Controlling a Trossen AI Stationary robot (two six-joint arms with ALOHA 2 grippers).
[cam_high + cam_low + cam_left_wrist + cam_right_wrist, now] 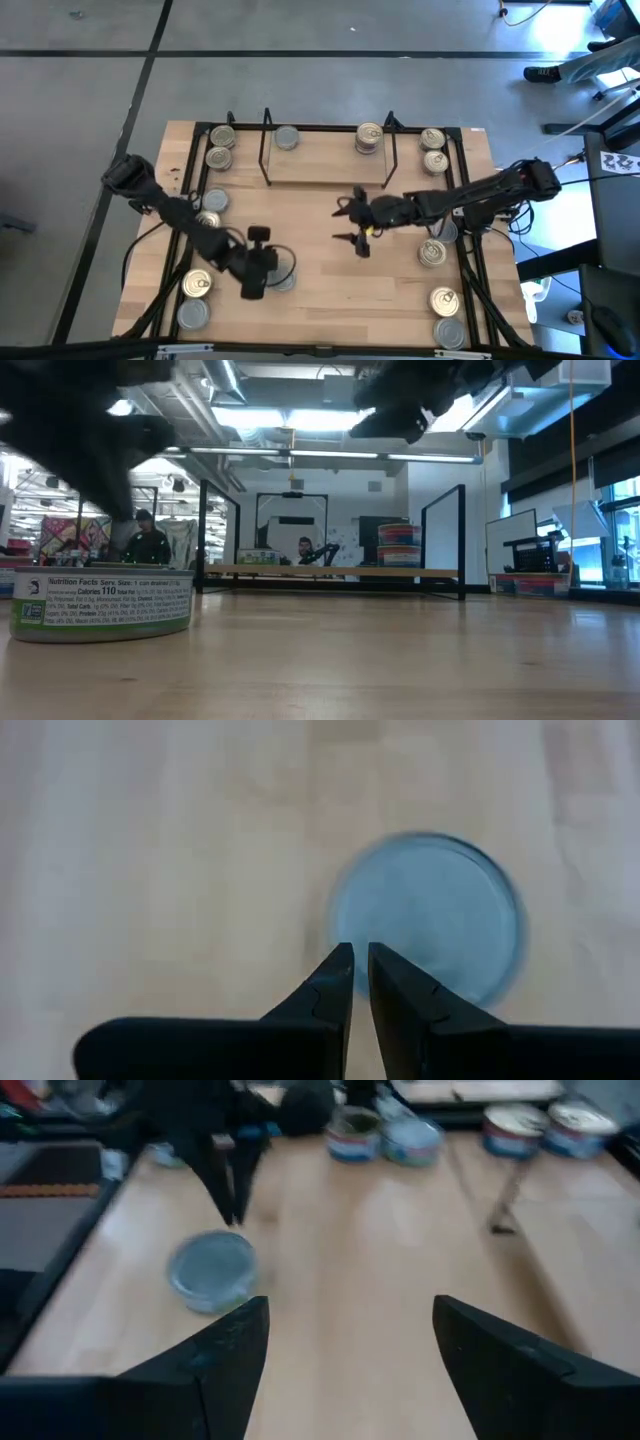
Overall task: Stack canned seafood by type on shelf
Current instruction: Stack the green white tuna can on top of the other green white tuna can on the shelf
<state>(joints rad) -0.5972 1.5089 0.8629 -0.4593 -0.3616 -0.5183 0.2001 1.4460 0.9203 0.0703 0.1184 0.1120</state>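
Wooden table [330, 285] fills the centre of the high view, black frame around it. Shelf [325, 165] sits at upper centre of that frame, wire loops upright, light board; one silver-top tin [287, 138] near its upper left, a short stack of gold-lid tins [369, 138] near its upper right. More tins sit in clusters: upper left [220, 147], upper right [433, 148], lower left [194, 298], lower right [446, 315], plus two at right middle [432, 252].

My left arm [170, 215] comes in from the left edge. My left gripper [359, 982] has its fingers pressed nearly together, pinching nothing, tips hanging over the near rim of a silver-top tin [428, 916] at lower centre-left of the high view; I cannot tell if they touch it.

My right arm [480, 195] enters from the right. My right gripper [352, 222] is spread wide and empty, at centre of the high view, just below the shelf.

Low view: a labelled tin [102, 606] stands at lower left.
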